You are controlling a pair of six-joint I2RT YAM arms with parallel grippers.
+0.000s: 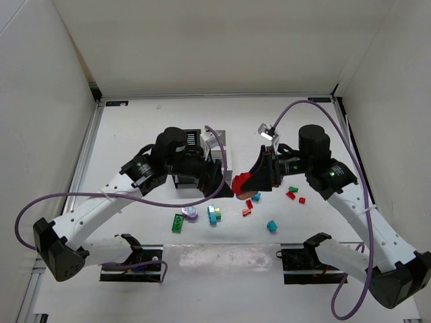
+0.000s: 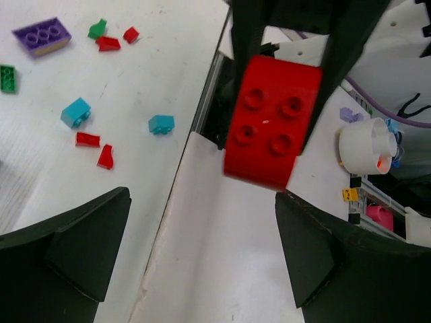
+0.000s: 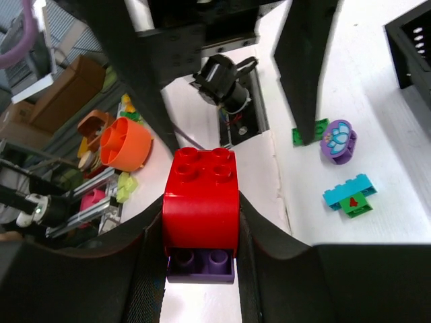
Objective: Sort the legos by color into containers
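Note:
My right gripper [image 1: 252, 180] [image 3: 201, 225] is shut on a large red brick [image 1: 242, 183] [image 3: 201, 202] [image 2: 273, 121] with a purple piece [image 3: 201, 264] stuck under it, held above the table. My left gripper [image 1: 224, 187] [image 2: 202, 259] faces it from the left, open, with the brick just beyond its fingertips. The containers [image 1: 217, 148] sit behind the left arm, mostly hidden; a black bin corner [image 3: 412, 40] shows in the right wrist view. Small legos lie on the table: a green one [image 1: 177, 223], a purple round one [image 1: 190, 213], a teal-and-green stack [image 1: 214, 214], a teal one [image 1: 272, 226] and red bits [image 1: 247, 207].
More small red and green legos [image 1: 294, 194] lie under the right arm. White walls enclose the table on three sides. A purple cable [image 1: 316, 108] loops over the right arm. Both arm bases stand at the near edge.

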